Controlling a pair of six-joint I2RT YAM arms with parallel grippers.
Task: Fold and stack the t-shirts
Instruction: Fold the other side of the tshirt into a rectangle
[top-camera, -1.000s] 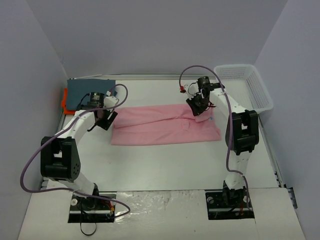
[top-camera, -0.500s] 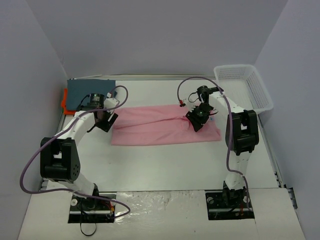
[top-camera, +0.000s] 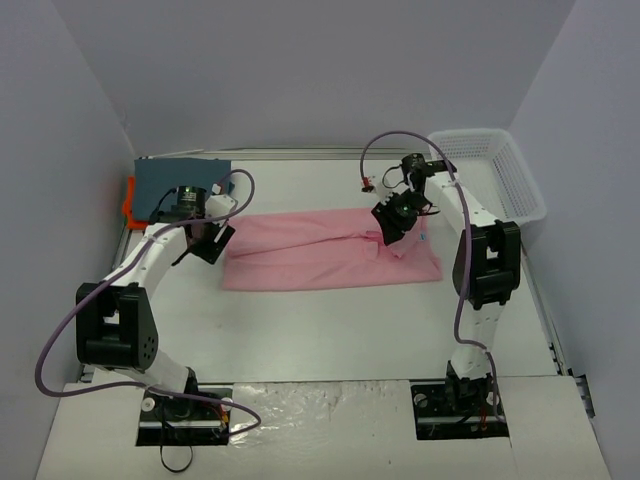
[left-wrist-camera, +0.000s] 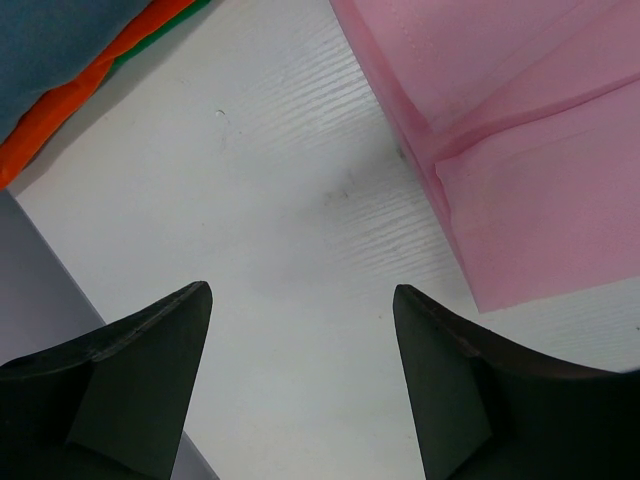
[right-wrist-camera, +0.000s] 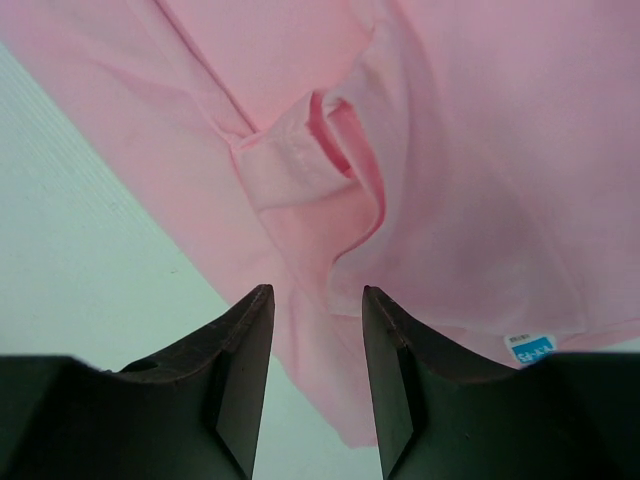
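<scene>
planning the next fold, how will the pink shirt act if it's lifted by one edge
Probably floppy: the pink t-shirt puckers into a soft ridge near the right gripper, so it would likely drape and sag. Likely light, being thin cloth lying flat on the table. Pushed, it would probably bunch rather than slide whole.

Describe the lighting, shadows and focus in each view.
Top view: soft, even light, only faint shadows around the pink shirt on the table. Left wrist view: the left gripper is dark and unlit, cloth sharp. Right wrist view: right gripper equally dark; the shirt's fold casts a gentle shadow.
</scene>
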